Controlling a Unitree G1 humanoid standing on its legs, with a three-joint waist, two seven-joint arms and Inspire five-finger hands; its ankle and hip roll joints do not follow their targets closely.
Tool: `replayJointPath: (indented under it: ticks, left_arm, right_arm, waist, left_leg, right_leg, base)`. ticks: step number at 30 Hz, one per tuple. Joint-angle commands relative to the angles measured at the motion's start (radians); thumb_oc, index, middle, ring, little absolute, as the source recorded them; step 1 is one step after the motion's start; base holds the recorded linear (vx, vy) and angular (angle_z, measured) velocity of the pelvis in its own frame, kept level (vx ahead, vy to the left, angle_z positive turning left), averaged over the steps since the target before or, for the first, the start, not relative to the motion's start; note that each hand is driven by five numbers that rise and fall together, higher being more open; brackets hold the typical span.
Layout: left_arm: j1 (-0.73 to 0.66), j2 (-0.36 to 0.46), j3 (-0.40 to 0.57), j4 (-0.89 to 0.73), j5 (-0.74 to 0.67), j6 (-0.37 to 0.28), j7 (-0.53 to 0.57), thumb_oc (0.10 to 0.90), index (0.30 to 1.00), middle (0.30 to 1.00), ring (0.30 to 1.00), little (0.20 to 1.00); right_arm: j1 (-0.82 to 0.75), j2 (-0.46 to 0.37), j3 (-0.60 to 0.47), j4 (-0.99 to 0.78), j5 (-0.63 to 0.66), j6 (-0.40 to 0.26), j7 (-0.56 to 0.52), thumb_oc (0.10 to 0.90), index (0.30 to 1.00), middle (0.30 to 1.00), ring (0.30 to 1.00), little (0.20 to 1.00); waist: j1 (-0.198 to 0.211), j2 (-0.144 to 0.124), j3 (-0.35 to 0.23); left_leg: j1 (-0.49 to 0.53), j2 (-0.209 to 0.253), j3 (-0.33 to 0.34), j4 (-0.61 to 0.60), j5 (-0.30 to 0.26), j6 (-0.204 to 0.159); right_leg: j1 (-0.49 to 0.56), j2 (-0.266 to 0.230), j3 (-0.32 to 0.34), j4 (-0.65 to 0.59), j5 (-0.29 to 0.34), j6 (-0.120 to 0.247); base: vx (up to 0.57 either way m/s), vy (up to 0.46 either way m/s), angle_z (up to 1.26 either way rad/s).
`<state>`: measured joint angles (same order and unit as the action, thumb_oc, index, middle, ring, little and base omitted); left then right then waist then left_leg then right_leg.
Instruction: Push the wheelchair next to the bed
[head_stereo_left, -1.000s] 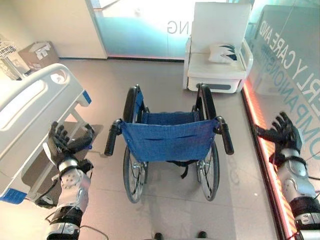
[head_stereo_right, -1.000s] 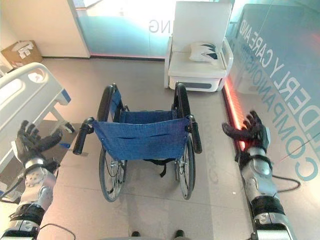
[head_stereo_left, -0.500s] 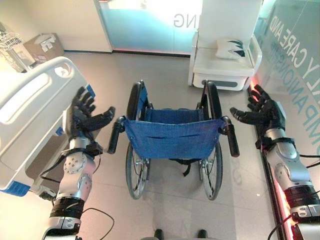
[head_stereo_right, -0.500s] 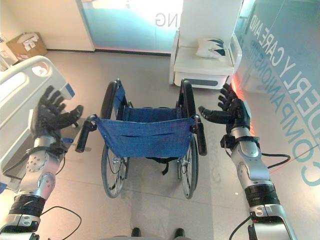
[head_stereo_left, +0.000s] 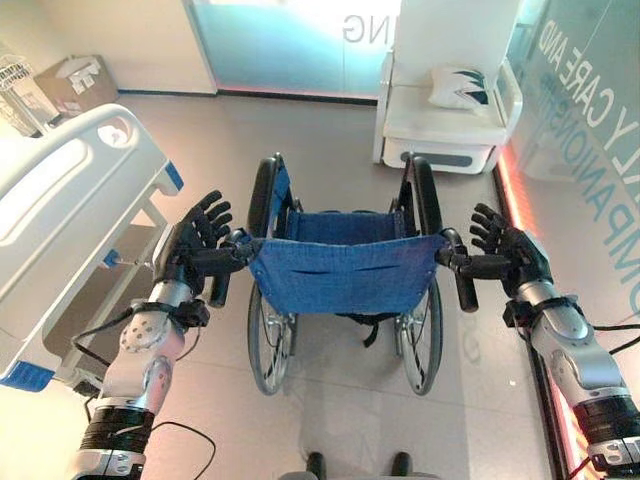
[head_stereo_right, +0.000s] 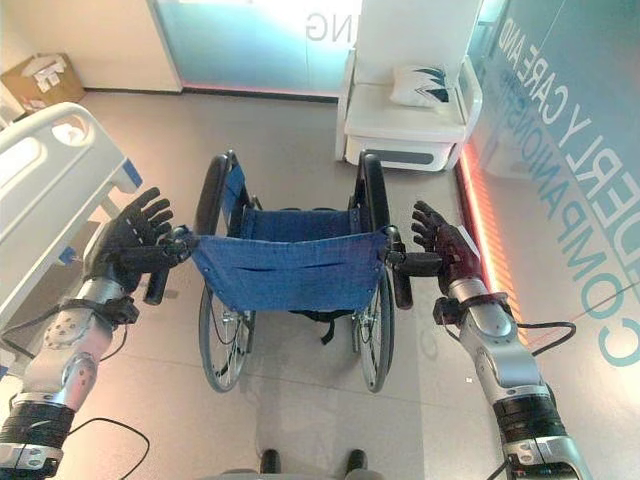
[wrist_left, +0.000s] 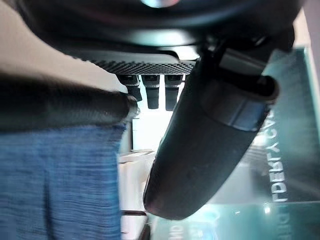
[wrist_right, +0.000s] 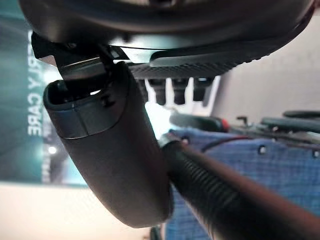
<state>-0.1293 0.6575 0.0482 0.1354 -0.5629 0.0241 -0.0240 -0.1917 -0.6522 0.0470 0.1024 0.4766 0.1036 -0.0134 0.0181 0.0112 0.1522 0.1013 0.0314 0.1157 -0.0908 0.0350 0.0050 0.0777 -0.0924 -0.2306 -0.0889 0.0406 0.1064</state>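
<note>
Blue-backed wheelchair (head_stereo_left: 345, 275) standing just right of the white bed (head_stereo_left: 60, 215), facing a white armchair (head_stereo_left: 445, 110). Left hand (head_stereo_left: 195, 245) and right hand (head_stereo_left: 505, 255), fingers spread, thumbs touching the push handles. Reversed wall lettering not read off.

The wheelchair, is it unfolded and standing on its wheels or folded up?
Unfolded and upright. The wheelchair's blue back cloth is stretched flat between the two push handles, the big wheels stand apart on the floor, and the seat lies spread between them.
</note>
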Motion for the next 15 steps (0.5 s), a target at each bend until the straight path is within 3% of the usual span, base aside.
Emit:
replayJointPath:
  ticks: [1,8,15]
  left_arm:
    - [-0.021,0.099,0.023,-0.031,0.101,-0.034,0.018,0.800,0.900,0.900,0.900,0.900]
    - [-0.048,0.139,0.007,0.022,0.215,-0.046,0.077,0.800,0.900,0.900,0.900,0.900]
    - [-0.096,0.193,-0.030,0.045,0.370,-0.011,0.132,0.800,0.900,0.900,0.900,0.900]
  right_arm:
    - [-0.046,-0.102,-0.071,-0.071,-0.081,-0.028,0.018,0.800,0.900,0.900,0.900,0.900]
    - [-0.072,-0.125,-0.037,-0.042,-0.151,0.020,0.000,0.800,0.900,0.900,0.900,0.900]
    - [-0.126,-0.140,0.028,-0.017,-0.218,0.088,-0.015,0.800,0.900,0.900,0.900,0.900]
  waist:
    - [0.001,-0.020,-0.046]
    - [0.001,-0.024,-0.042]
    - [0.006,-0.028,-0.038]
  left_leg:
    - [-0.009,-0.026,0.012,0.013,-0.057,0.009]
    - [-0.012,-0.028,0.015,0.017,-0.057,0.012]
    - [-0.015,-0.029,0.016,0.022,-0.056,0.012]
  right_leg:
    - [-0.007,-0.003,-0.011,0.072,-0.054,0.015]
    - [-0.013,0.000,-0.006,0.078,-0.053,0.016]
    - [-0.015,0.004,-0.001,0.083,-0.053,0.014]
  base:
    - [0.00,0.000,0.00]
    - [0.00,0.000,0.00]
    - [0.00,-0.001,0.00]
